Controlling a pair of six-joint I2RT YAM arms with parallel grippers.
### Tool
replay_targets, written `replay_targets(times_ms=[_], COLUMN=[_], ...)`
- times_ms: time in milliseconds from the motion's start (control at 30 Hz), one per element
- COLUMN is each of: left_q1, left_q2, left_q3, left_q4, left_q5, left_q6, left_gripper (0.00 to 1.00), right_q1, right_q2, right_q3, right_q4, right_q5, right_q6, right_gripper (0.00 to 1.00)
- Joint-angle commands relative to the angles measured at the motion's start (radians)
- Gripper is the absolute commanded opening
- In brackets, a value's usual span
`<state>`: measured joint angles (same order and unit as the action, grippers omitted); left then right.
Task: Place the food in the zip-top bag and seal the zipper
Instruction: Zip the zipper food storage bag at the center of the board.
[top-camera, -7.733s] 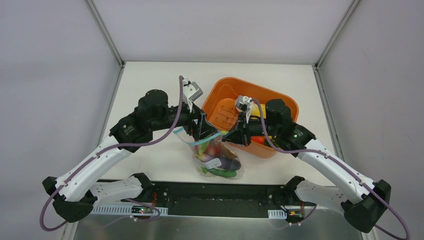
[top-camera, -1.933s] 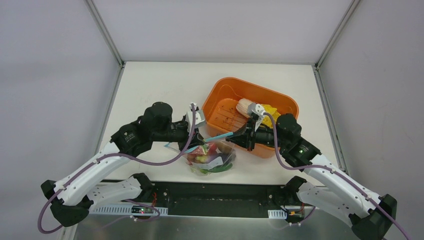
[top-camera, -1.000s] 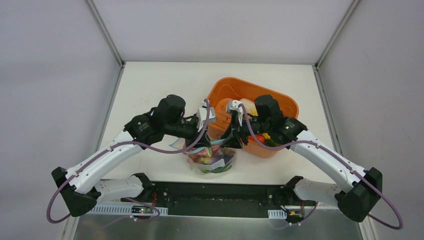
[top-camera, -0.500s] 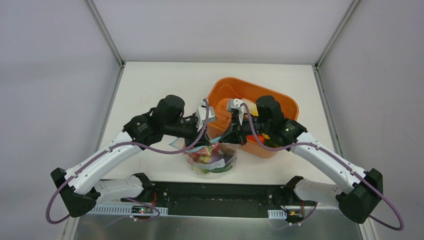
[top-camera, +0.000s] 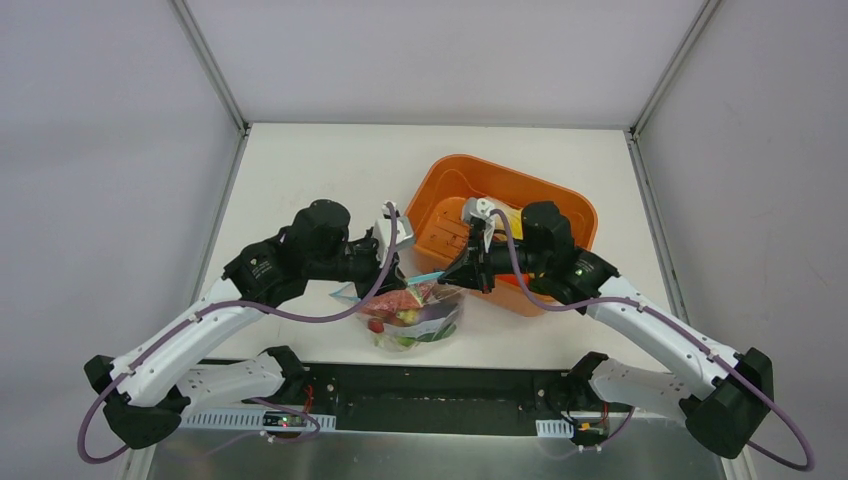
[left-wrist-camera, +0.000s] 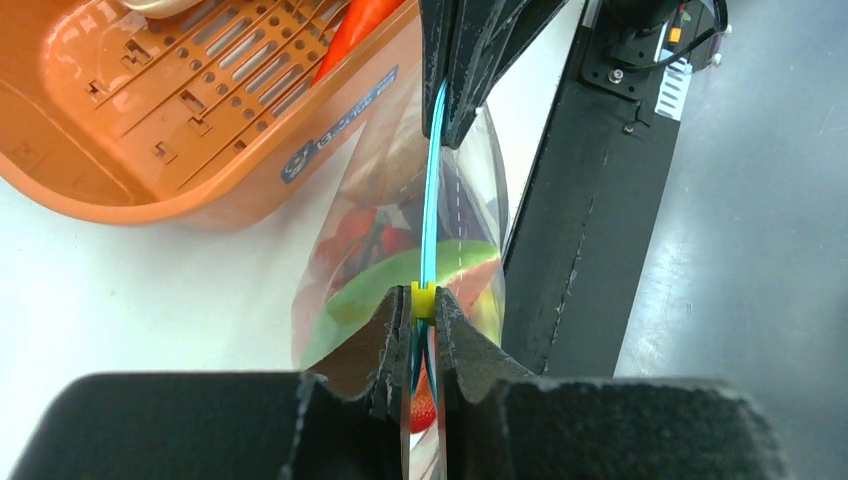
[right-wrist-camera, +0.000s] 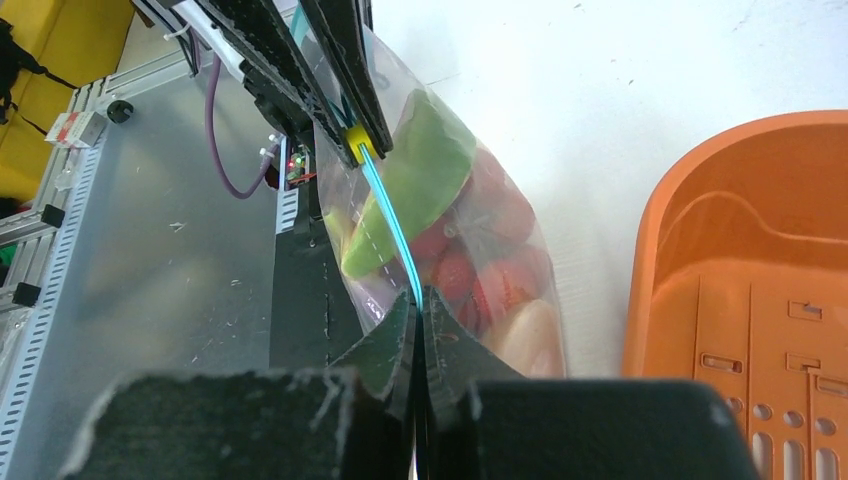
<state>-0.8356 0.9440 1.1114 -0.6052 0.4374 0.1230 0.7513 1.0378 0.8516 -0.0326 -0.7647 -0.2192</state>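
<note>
Held taut over the near edge of the white table (top-camera: 300, 170): the zip-top bag (top-camera: 432, 325), stretched by its mouth between two arms. Pinching the zipper partway along with the left gripper (left-wrist-camera: 421, 312), fingers pressed together right at a small yellow slider (left-wrist-camera: 423, 297). Clamping the right end with the right gripper (right-wrist-camera: 418, 300), fingers closed tight on the blue strip. Packed inside the clear plastic, the food (right-wrist-camera: 425, 165): green, red and pale pieces. Just beside the bag on its right, an orange tub (top-camera: 566, 203) holding a few yellow and orange items. Unclear whether the bag's bottom rests on the table.
</note>
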Motion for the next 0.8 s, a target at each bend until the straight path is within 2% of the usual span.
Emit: replay_targets(times_ms=[0, 767], left_q1=[0.018, 0.029], left_q2=[-0.037, -0.261], left_q3=[-0.001, -0.13], left_q4=[-0.068, -0.177], left_q5=[-0.033, -0.263], left_q6=[0.009, -0.04], left_gripper=[0.0, 0.0], right_q1=[-0.016, -0.018], right_q2=[-0.03, -0.064], right_q3=[-0.011, -0.039], right_q4=[0.016, 0.019], right_q5=[0.044, 0.178], right_q6=[0.022, 0.039], right_gripper=[0.0, 0.0])
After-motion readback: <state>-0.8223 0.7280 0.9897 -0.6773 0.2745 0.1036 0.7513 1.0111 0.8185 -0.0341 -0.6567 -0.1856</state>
